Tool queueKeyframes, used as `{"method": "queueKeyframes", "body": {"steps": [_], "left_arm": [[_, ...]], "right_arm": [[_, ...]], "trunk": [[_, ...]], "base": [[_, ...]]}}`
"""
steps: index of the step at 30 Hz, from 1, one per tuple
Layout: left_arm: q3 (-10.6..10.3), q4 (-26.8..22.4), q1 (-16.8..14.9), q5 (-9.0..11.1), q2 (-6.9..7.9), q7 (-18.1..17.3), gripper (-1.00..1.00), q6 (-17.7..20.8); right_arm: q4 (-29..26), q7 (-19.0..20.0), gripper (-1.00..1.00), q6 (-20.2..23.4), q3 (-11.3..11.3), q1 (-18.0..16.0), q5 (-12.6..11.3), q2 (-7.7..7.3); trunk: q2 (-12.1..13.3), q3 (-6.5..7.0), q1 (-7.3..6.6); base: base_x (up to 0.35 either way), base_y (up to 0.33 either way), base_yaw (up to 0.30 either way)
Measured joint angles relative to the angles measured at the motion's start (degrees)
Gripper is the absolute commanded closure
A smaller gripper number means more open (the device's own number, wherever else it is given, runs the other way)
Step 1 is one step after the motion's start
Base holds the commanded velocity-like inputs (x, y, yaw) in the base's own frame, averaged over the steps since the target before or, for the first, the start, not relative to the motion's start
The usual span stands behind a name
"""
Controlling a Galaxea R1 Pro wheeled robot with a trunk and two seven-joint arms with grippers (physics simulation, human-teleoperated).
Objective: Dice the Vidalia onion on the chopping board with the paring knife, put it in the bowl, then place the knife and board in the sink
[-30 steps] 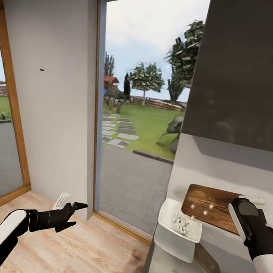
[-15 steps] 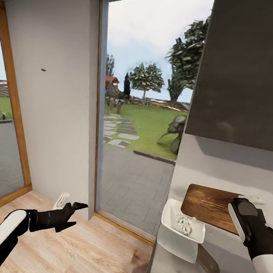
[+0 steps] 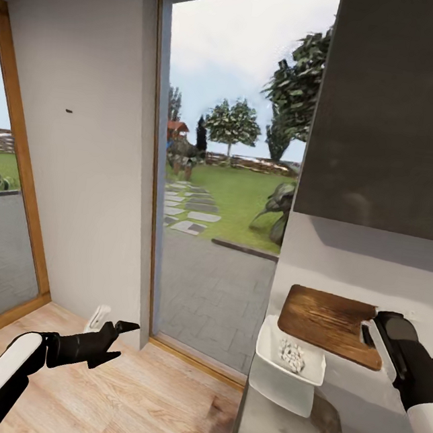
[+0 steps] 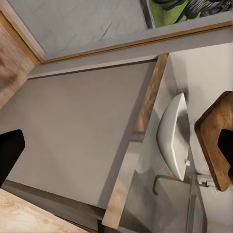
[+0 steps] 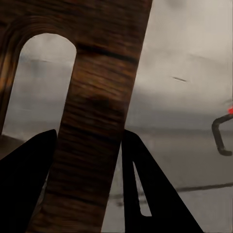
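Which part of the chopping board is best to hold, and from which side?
The handle end with the slot, from the right: the right gripper already clamps the wood strip there, leaving the chopping board free to tilt over the bowl.

Both arms had glossy white shells giving way to matte black wrist housings. The left gripper (image 3: 121,327) ended in slim, pointed black fingers. The right gripper (image 5: 87,182) showed two flat black wedge-shaped fingers.
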Motion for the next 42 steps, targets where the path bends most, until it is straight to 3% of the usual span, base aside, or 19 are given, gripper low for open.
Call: {"method": "queueKeyframes", "body": {"steps": [3, 5, 7, 12, 21, 24, 29, 42], "left_arm": [[0.00, -0.11, 0.00, -0.55, -0.53, -0.02, -1.00, -0.05], [0.00, -0.15, 0.00, -2.38, -1.27, -0.02, -1.00, -0.06], [0.04, -0.11, 0.00, -4.96, -2.23, -0.04, -1.00, -0.02], [0.11, -0.07, 0.00, -6.76, -2.89, -0.06, -1.00, 0.01], [0.24, 0.01, 0.17, -7.27, -2.96, 0.11, -1.00, -0.27], [0.72, 0.03, 3.04, -8.13, -2.50, 0.07, -1.00, -1.49], [1.01, 0.05, 4.68, -8.48, -2.14, -0.05, -1.00, -2.56], [1.05, 0.10, 4.97, -8.55, -2.09, -0.06, -1.00, -2.71]], "right_arm": [[-0.52, 10.77, 1.00, 0.51, -0.26, -0.06, -0.26, -1.39], [-0.61, 13.05, 1.00, 0.70, -0.33, -0.07, 0.61, -1.71], [-0.67, 14.43, 1.00, 0.75, -0.36, -0.08, 0.02, -1.93], [-0.71, 15.27, 1.00, 0.82, -0.38, -0.09, 0.14, -2.07], [-0.71, 15.51, 1.00, 0.84, -0.39, -0.25, 0.26, -1.92], [-0.76, 15.57, 1.00, 0.85, -0.35, -0.25, 0.28, -1.88], [-0.72, 15.58, 1.00, 0.82, -0.24, -0.25, 0.34, -1.45], [-0.71, 15.55, 1.00, 0.82, -0.23, -0.25, 0.31, -1.17]], "trunk": [[0.00, 0.00, 0.00], [0.00, 0.00, 0.00], [0.00, 0.00, 0.00], [0.01, 0.00, 0.01], [0.01, 0.00, 0.02], [0.01, -0.01, 0.02], [0.02, 0.00, 0.03], [0.02, 0.00, 0.03]], "base": [[0.000, 0.000, 0.000], [0.000, 0.000, 0.000], [0.000, 0.000, 0.000], [-0.038, -0.134, 0.000], [-0.123, -0.267, 0.000], [-0.175, -0.270, 0.000], [-0.206, -0.253, 0.000], [-0.244, -0.218, 0.000]]}}
